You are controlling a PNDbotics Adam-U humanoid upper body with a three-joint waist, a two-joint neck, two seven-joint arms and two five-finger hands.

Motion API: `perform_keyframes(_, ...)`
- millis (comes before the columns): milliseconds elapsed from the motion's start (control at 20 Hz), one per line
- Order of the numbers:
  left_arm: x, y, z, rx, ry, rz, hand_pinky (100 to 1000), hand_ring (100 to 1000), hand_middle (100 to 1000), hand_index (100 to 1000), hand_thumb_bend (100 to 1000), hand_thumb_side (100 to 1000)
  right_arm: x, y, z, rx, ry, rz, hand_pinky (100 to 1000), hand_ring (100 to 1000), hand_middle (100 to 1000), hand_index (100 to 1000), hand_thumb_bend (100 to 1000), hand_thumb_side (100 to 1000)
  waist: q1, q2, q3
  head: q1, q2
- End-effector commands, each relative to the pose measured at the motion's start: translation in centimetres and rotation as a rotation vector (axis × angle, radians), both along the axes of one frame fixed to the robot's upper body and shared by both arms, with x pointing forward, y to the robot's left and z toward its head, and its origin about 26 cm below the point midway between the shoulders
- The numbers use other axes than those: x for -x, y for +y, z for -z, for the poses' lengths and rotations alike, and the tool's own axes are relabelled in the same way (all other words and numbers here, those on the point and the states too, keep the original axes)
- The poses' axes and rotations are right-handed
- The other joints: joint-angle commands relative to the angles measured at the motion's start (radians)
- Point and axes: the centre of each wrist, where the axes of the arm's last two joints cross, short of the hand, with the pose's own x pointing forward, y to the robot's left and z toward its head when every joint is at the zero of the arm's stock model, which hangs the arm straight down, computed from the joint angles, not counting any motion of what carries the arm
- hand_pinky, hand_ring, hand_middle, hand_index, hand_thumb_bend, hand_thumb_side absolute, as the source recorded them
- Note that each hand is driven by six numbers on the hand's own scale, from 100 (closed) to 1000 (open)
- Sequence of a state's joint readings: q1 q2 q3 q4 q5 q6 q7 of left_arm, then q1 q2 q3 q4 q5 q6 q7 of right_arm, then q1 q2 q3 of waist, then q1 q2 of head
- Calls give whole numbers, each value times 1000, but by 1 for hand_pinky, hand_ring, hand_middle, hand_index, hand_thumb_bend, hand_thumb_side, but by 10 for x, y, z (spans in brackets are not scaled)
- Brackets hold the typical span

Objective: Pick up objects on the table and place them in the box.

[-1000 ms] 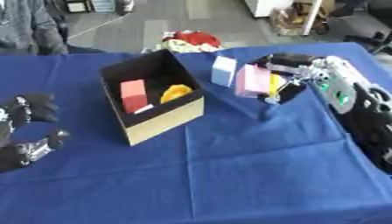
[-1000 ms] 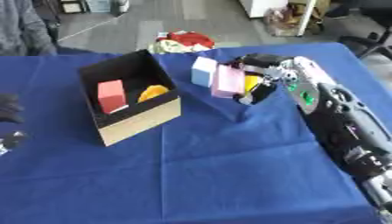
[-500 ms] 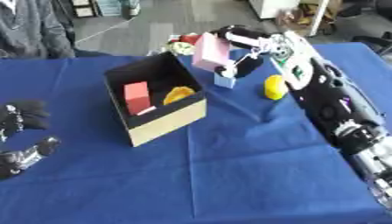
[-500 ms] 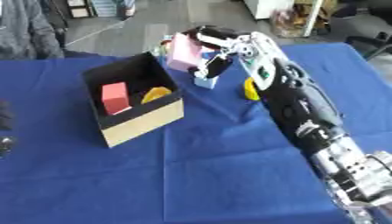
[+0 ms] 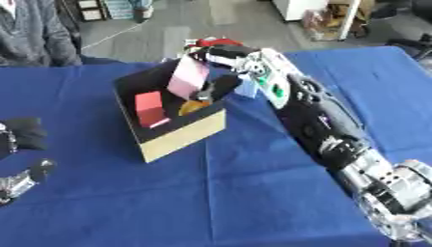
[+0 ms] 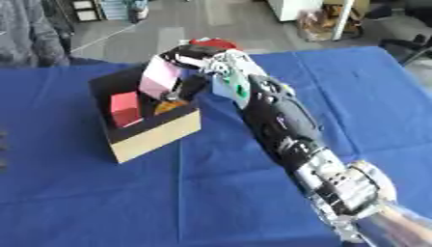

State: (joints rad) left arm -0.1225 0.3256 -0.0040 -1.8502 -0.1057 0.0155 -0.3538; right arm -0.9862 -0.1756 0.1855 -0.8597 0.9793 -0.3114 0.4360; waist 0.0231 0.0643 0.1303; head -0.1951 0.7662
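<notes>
1. The right hand (image 5: 221,67) reaches in from the right, stretched across the blue counter (image 5: 253,193) to a spot above the box (image 5: 168,116).
2. Its fingers are curled round a pink block (image 5: 189,78), pinching it between thumb and fingers.
3. The pink block hangs tilted over the open top of the box, its lower end just inside the rim near the far right corner.
4. The box is black inside with a tan outer wall and stands on the counter, left of the middle, turned at an angle.
5. A red block (image 5: 150,109) lies inside the box, toward its left side.
6. An orange piece (image 5: 195,107) lies inside the box too, right of the red block and under the pink block.
7. A small light blue thing (image 5: 246,89) sits on the counter just behind the right forearm, beside the box's far right corner.
8. A red and yellow thing (image 6: 212,43) shows at the far edge of the counter, behind the right hand; I cannot tell what it is.
9. The left hand (image 5: 19,144) is held up near the lower left edge; I cannot tell how its fingers are set.
</notes>
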Motion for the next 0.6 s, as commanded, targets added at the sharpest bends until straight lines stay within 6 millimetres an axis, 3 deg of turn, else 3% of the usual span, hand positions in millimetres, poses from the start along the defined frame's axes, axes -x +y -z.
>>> perform_keyframes(50,0,-1,-8,-5,-25,13,751,623,643,812,670,468,-1,2,-26,31,-96,-18,899,881,939,1000,527,491,12,-22,-3,0,4)
perform_keyframes(250,0,1,-7,-7,-22,6,752,624,643,812,668,469,-2,-19,-43,-22,-156,25,910,885,939,1000,471,410,10,-22,-14,4,4)
perform_keyframes(350,1,2,-6,-10,-19,-1,752,624,643,812,668,471,-5,-42,-45,-71,-155,96,917,887,940,1000,409,351,8,-22,-19,9,4)
perform_keyframes(600,2,3,-4,-10,-11,-9,752,624,643,811,644,482,-13,-94,-29,-231,-74,312,921,886,934,1000,299,300,8,-22,-27,16,4)
